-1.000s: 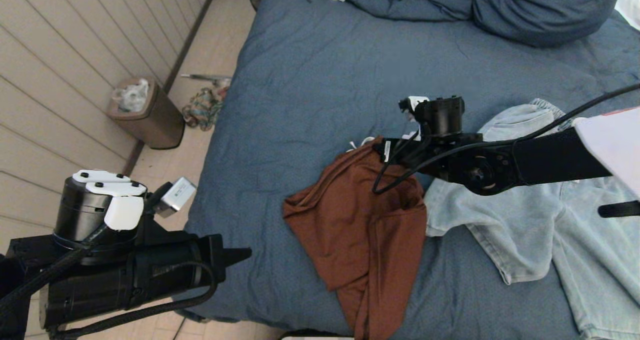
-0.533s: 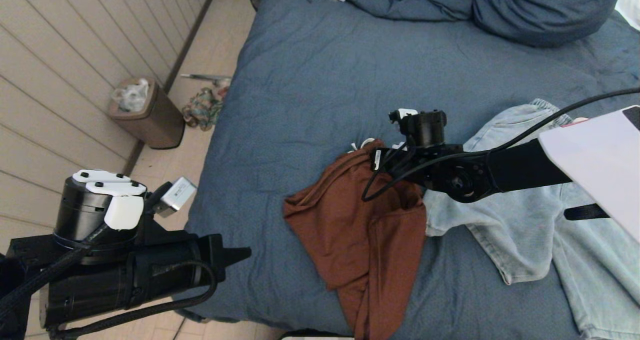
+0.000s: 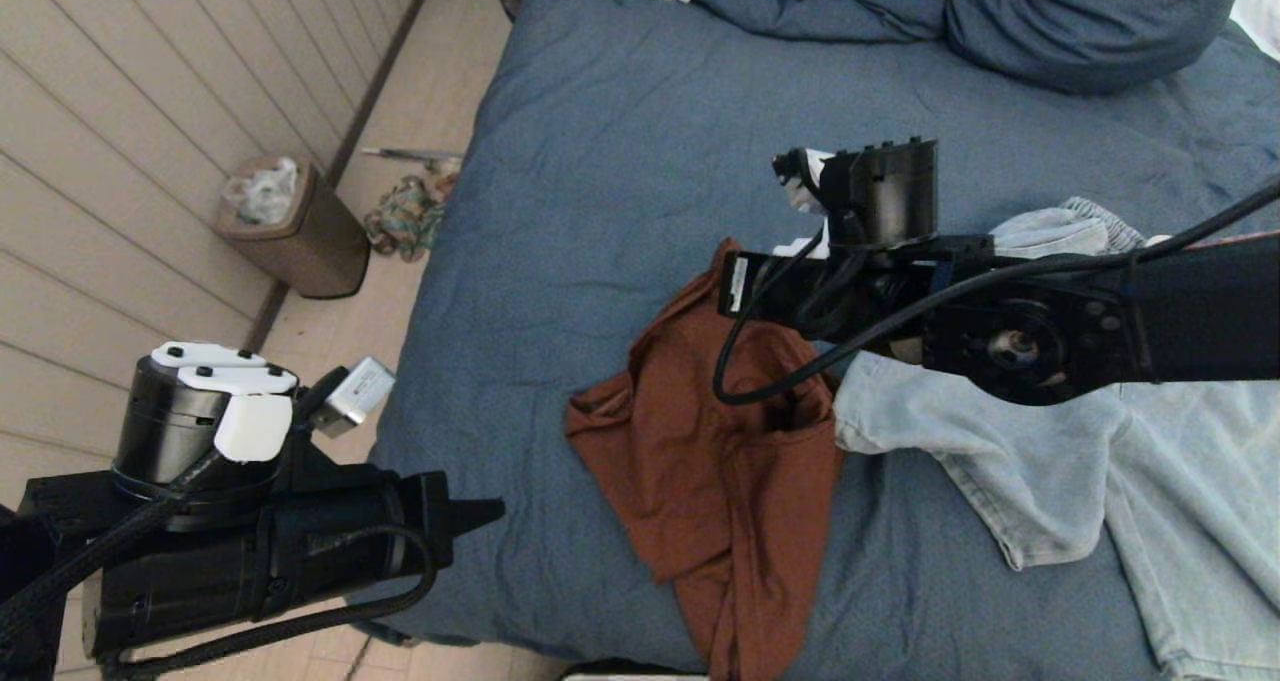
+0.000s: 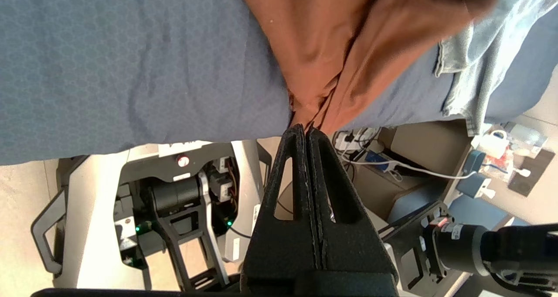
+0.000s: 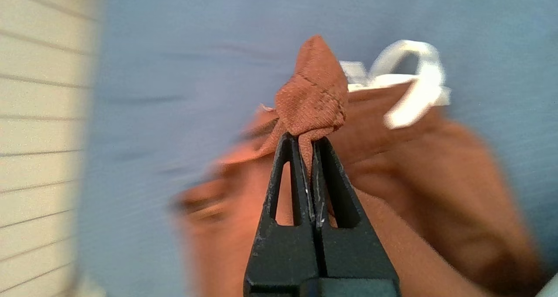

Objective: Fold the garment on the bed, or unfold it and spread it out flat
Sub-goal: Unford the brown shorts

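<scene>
A rust-brown garment [image 3: 720, 471] lies crumpled near the front of the slate-blue bed [image 3: 620, 141], and its lower end hangs over the bed's edge [image 4: 331, 39]. My right gripper [image 5: 306, 138] is shut on a fold of this garment's far corner [image 5: 318, 96] and holds it above the cover. A white drawstring [image 5: 414, 83] shows just beyond the fold. In the head view the right arm [image 3: 900, 291] hides the grip. My left gripper [image 3: 490, 508] is parked off the bed's front left corner, shut with nothing in it [image 4: 305, 129].
A light-blue denim garment [image 3: 1100, 461] lies spread beside the brown one on the right. The bunched duvet [image 3: 850, 6] and pillow [image 3: 1080, 21] fill the far end. On the floor to the left stand a brown bin [image 3: 300, 231] and a small pile of items [image 3: 410, 216] by the panelled wall.
My right gripper dipped slightly, then rose and shifted left and farther up the bed, lifting the brown garment's far corner. The left arm has barely moved.
</scene>
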